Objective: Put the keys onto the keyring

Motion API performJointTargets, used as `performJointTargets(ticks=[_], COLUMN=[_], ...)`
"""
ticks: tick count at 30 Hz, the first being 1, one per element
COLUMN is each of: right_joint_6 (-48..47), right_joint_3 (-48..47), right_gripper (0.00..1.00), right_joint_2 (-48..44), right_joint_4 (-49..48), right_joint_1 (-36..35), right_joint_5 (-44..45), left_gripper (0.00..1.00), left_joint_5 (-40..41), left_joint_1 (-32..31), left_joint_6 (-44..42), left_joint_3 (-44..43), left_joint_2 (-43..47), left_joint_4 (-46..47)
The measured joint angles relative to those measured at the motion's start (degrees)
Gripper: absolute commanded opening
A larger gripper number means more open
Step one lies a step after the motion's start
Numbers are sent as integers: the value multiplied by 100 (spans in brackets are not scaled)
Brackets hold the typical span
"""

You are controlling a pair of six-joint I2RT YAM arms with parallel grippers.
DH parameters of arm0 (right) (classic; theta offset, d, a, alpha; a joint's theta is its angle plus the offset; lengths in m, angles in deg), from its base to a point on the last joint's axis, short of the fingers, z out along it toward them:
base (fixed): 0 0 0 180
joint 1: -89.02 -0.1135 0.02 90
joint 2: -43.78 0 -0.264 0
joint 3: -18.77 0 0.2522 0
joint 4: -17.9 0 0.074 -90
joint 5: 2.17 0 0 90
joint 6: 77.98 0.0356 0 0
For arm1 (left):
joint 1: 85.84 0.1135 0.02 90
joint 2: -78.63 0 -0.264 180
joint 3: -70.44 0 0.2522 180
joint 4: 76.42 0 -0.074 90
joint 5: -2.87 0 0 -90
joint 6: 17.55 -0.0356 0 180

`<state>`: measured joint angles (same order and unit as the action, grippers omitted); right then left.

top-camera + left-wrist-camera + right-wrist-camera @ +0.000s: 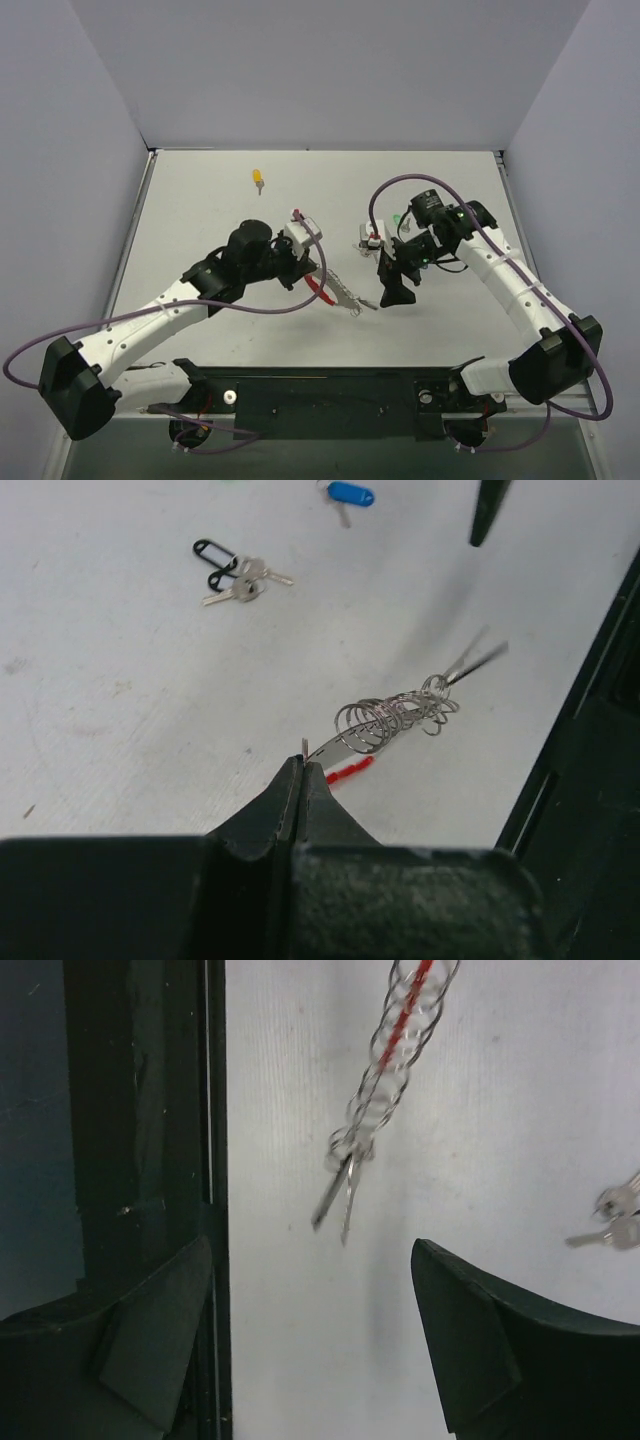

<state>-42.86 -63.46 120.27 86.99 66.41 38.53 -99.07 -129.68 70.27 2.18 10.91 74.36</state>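
My left gripper [312, 272] is shut on the thin metal end of the keyring [335, 292] and holds it above the table. In the left wrist view the closed jaws [298, 770] pinch the silver strip; the keyring [385, 720] shows its coil of silver loops, a red section and two dangling silver pieces. My right gripper [397, 290] is open and empty, just right of the keyring. In the right wrist view the keyring [395, 1055] hangs ahead of the open gripper [310, 1340], apart from it. The blue key [347, 494] lies on the table beyond the keyring.
A black-headed bunch of keys [225, 570] lies on the table; its silver blades also show in the right wrist view [612, 1225]. A yellow key [258, 178] lies far back left. The black base bar [330, 385] runs along the near edge, close under the keyring [140, 1110].
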Motion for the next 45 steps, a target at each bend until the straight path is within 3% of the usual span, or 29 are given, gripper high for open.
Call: performJointTargets(ticks=[6, 16, 35, 45], right_joint_6=[-267, -223, 103, 216], right_joint_3=[-1150, -1224, -1309, -1373], right_gripper=[67, 56, 51, 33], right_joint_2=[186, 391, 549, 833], right_joint_4=[321, 538, 262, 122], right_joint_1=[-549, -796, -1082, -1252], right_joint_5=[-358, -861, -422, -186], left_gripper=[0, 0, 0, 0], left_joint_5=[-793, -1456, -1902, -1985], left_joint_1=[0, -20, -339, -426], left_joint_6=[280, 793, 1165, 1534], left_joint_3=[1268, 1934, 1939, 2041], left_joint_2=[807, 1099, 542, 374], left_joint_4=[1635, 3362, 3775, 4291])
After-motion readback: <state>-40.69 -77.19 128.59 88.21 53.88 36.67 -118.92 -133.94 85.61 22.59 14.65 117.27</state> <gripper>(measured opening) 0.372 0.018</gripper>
